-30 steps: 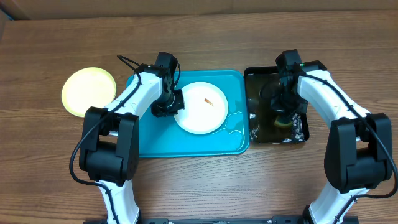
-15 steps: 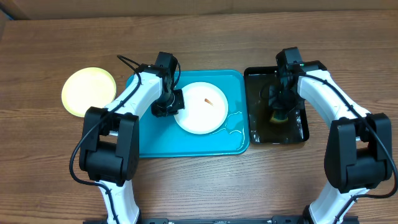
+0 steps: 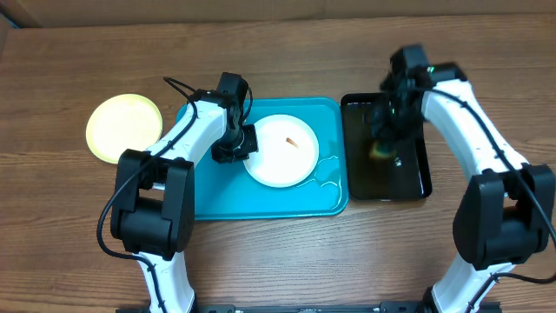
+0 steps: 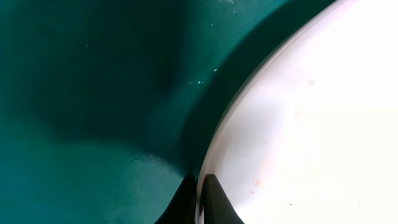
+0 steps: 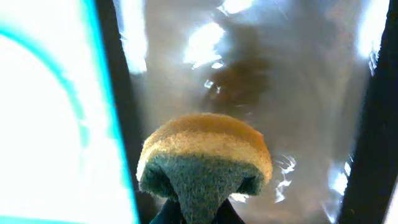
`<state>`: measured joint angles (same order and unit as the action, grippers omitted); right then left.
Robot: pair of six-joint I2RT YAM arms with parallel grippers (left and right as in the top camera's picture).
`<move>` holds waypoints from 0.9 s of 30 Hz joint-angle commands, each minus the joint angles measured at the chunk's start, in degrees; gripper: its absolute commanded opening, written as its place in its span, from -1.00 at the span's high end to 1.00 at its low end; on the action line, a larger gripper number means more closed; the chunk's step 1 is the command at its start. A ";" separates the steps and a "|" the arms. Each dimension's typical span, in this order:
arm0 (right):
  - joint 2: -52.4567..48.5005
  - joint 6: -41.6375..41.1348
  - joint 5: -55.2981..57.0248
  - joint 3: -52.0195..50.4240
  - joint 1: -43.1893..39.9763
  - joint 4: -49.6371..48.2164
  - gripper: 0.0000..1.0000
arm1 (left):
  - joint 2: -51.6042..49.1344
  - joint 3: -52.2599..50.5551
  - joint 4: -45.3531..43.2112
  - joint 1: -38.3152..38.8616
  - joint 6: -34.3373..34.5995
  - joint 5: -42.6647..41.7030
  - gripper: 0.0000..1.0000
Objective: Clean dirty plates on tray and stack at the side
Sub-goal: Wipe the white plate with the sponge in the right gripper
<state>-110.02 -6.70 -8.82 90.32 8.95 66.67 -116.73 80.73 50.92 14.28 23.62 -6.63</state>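
Observation:
A white plate [image 3: 282,150] with a small orange smear lies on the turquoise tray [image 3: 208,196]. My left gripper [image 3: 233,149] is shut on the plate's left rim; in the left wrist view the fingertips [image 4: 214,199] pinch the white rim [image 4: 298,124] over the tray floor [image 4: 93,93]. A pale yellow-green plate [image 3: 124,128] lies on the table left of the tray. My right gripper [image 3: 388,143] is shut on a yellow-and-green sponge [image 5: 205,158] and holds it above the wet black tray [image 3: 413,187]. A third plate is not in view.
The black tray [image 5: 298,81] holds shiny water and stands just right of the turquoise tray, whose edge [image 5: 106,112] shows in the right wrist view. Bare wooden table [image 3: 278,252] lies in front of and behind both trays.
My right gripper has lifted the sponge out of the black tray's water and moved it back and slightly left. The left gripper and white plate have not moved.

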 commanded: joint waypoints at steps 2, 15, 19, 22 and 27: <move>2.01 3.78 -7.58 3.93 3.02 -1.03 0.93 | 0.17 0.00 -1.40 0.48 -2.75 0.50 0.92; -2.78 3.72 0.66 3.87 17.86 -11.06 0.93 | 0.17 0.00 -2.84 0.48 -4.98 -0.74 0.84; -6.49 3.72 3.69 3.87 20.63 -14.03 0.92 | 0.17 0.00 -2.51 0.48 -4.98 -0.87 0.84; -9.25 3.74 5.46 3.87 21.86 -15.30 0.93 | 0.17 0.00 -2.32 0.48 -4.98 -0.87 0.84; -12.31 3.72 9.22 3.87 22.56 -17.66 0.88 | 0.17 0.00 -2.08 0.48 -4.98 -0.87 0.84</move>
<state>-121.71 -3.14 -2.94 93.36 31.27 49.91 -116.73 80.71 48.60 14.28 20.36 -7.46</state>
